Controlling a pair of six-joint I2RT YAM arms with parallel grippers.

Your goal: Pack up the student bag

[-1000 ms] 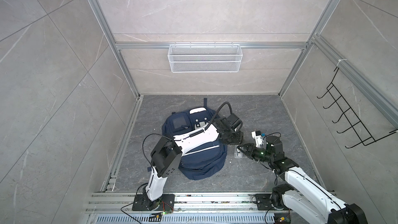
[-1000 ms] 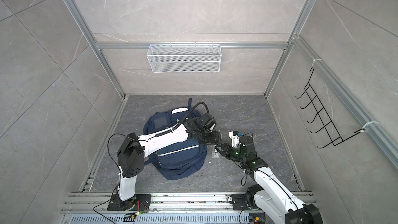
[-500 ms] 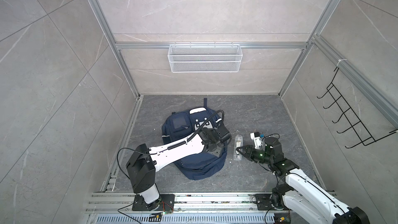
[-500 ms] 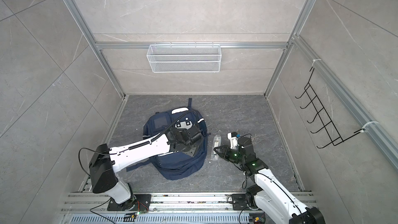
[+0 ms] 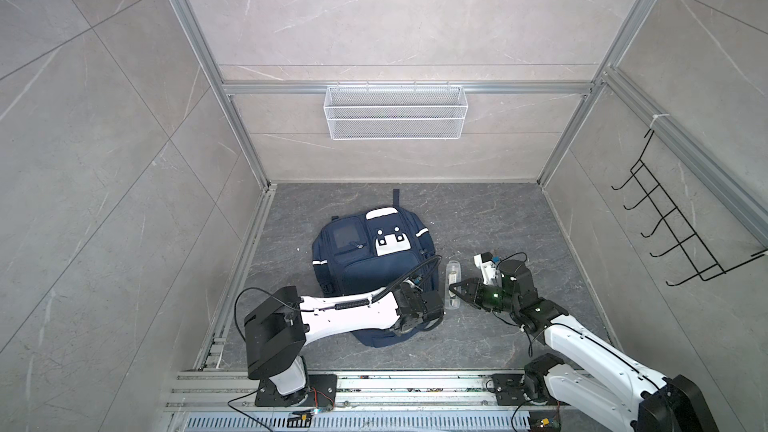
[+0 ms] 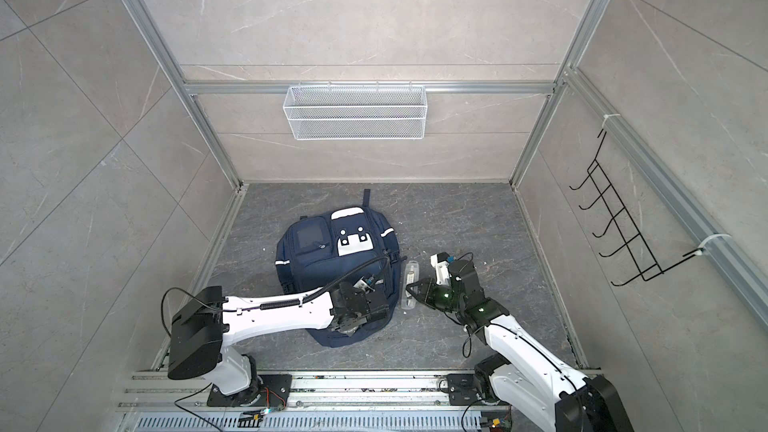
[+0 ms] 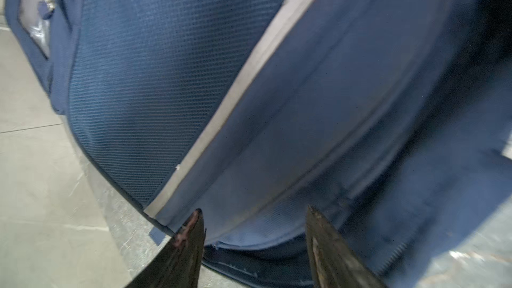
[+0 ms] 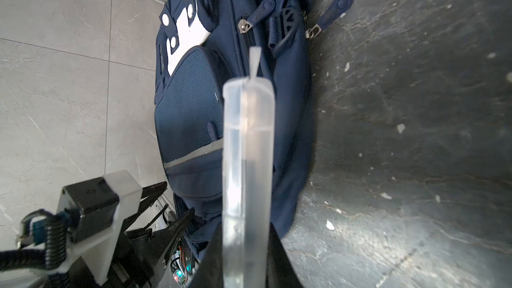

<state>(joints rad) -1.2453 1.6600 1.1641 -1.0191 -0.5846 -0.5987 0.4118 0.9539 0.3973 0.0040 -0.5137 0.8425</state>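
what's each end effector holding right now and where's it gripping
Right end effector grips the clear plastic case near its middle, a jaw on either side. Left end effector stands open at the student bag, holding nothing.

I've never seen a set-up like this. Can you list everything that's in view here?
student bag: one, navy blue with white patches, lying mid-floor.
clear case: one, see-through plastic, just beside the bag, gripped by the right claw.
wire basket: one, white, hung on the back wall.
hook rack: one, black, on the side wall.
left arm: one, white and black, reaching across the bag's near end.
right arm: one, white and black, beside the bag.
left claw: one, black, open, at the bag's edge.
right claw: one, black, shut on the clear case.
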